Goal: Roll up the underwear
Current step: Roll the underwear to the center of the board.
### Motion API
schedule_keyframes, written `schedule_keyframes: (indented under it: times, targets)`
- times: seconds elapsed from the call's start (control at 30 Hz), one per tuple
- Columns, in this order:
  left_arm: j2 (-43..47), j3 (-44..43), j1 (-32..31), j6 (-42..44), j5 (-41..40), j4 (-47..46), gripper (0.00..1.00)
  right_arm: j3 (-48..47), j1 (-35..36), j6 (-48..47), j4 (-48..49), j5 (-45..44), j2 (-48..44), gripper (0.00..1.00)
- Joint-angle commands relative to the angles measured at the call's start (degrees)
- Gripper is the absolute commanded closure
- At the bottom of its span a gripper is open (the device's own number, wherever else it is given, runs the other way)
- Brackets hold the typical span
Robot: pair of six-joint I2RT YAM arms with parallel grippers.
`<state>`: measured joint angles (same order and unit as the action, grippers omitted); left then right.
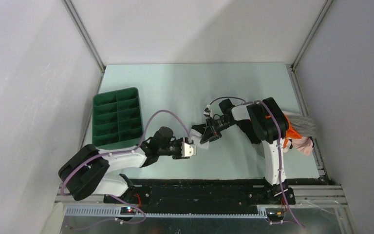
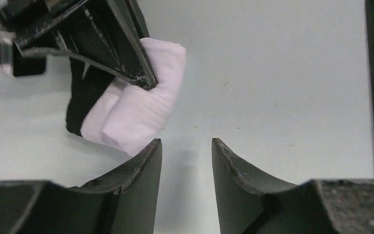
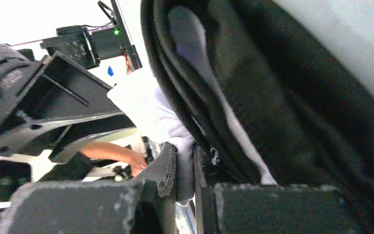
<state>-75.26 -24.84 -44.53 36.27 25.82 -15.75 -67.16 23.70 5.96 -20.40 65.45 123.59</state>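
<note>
Pale green table (image 1: 185, 87) inside white walls, with metal framing at the corners. At mid table, slightly toward the near side: the underwear (image 2: 141, 112), white with a black waistband, bundled into a short thick roll. Pinched from the right by the right gripper (image 3: 185, 165), fingers nearly pressed together on a fold of white cloth beside the dark band. Probably gripped there to stop the roll from springing loose. Hard to say whether lifted or resting on the surface.

Just beside the roll on its near left, the left gripper (image 2: 186, 161), fingers spread with only bare table between them, holding nothing. One fingertip close against the bundle's near edge; hard to say whether touching. Likely posed so to press or retake the bundle while the other side holds it. Looks nearly rolled, judging by the shape.

At far left, a green divided tray (image 1: 117, 118), likely the place for finished rolls. At the right edge, a pile of garments (image 1: 302, 129) in orange, grey and pink, well apart from the roll, presumably waiting.

No brand, label or readable writing anywhere; only a small green light (image 3: 115, 30) on equipment behind, seen from the right wrist.
</note>
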Motion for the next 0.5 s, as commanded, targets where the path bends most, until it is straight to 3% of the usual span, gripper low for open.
schedule_keyframes:
  times: [0.0, 0.17, 0.3, 0.47]
  targets:
    - [-2.5, 3.3, -0.9, 20.1, -0.5, -15.2, 0.52, -0.9, 0.1, -0.7, -6.1, -15.3, 7.3, 1.0]
    - [-6.4, 6.4, -2.3, 32.9, 0.9, -22.8, 0.52, -1.7, 0.4, -0.7, -6.7, -15.9, 8.3, 1.0]
    - [-9.6, 6.5, -3.2, 36.8, -0.1, -25.0, 0.51, -2.0, 0.5, -0.6, -6.9, -15.9, 8.5, 1.0]
    - [-16.9, 6.7, -3.5, 35.9, -4.6, -33.5, 0.46, -2.2, 0.4, -0.5, -7.0, -15.7, 8.8, 1.0]
